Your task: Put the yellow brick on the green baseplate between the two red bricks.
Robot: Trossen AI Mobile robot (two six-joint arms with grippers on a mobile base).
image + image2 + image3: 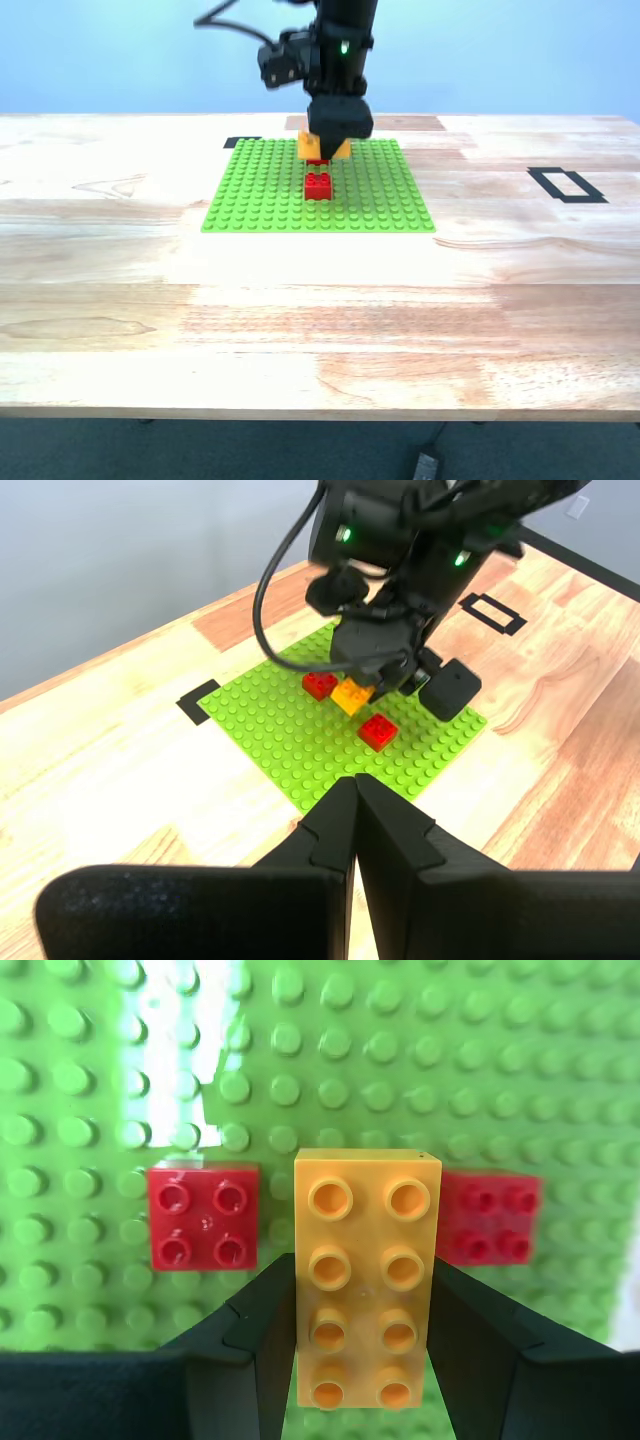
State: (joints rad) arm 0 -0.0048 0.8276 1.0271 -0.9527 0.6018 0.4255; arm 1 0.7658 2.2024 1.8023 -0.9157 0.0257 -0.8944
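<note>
Second wrist view: our second gripper point(362, 1360) pinches the yellow brick point(366, 1270) above the gap.
Red bricks point(203, 1217) flank it at centre frame on the green baseplate point(400, 1060); seating remains; first gripper point(355, 825) pressed together.

The yellow brick point(366, 1290) between my second gripper's matt black plastic fingers point(262, 1330) is smooth, glossy plastic. The red bricks point(203, 1218) and studded green baseplate point(500, 1060) shine alike. The table point(320, 300) is pale, grainy wood.

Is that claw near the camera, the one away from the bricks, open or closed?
Closed. In the first wrist view, my first gripper has its two black fingers pressed together with nothing between them, hanging clear of the green baseplate.
</note>
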